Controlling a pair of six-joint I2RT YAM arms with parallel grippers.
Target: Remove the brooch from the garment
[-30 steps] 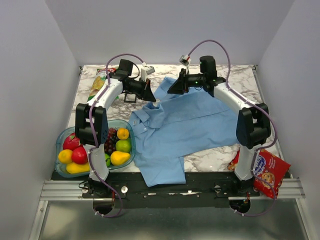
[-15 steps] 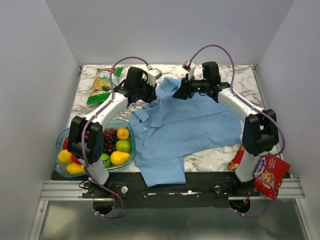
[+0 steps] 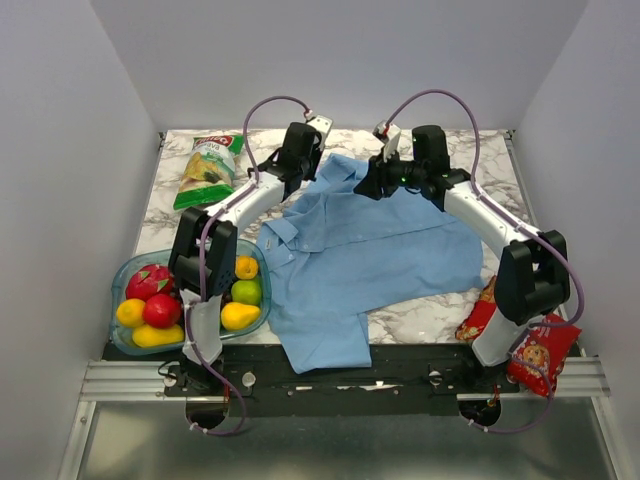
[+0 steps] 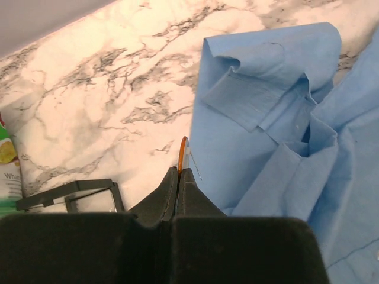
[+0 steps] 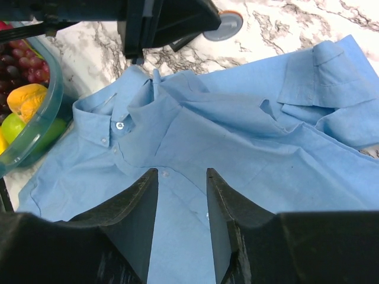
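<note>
The light blue shirt [image 3: 380, 250] lies spread on the marble table, collar toward the left. It also shows in the left wrist view [image 4: 254, 148] and the right wrist view [image 5: 237, 148]. My left gripper [image 3: 283, 180] is shut on the brooch [image 4: 183, 155], a thin round disc with an orange rim. It holds the brooch edge-on over bare marble, just left of the shirt's far sleeve. In the right wrist view the brooch [image 5: 222, 26] is clear of the cloth. My right gripper [image 5: 182, 171] is open and empty, hovering over the shirt's upper front [image 3: 368, 185].
A bowl of fruit [image 3: 135, 275] stands at the near left beside the collar. A green snack bag [image 3: 205, 170] lies at the far left. A red cookie bag [image 3: 535, 345] hangs off the near right edge. A small black frame [image 4: 71, 192] lies on the marble near my left gripper.
My left gripper has swung farther back toward the shirt's far sleeve. My right gripper has shifted slightly to the right over the shirt.
</note>
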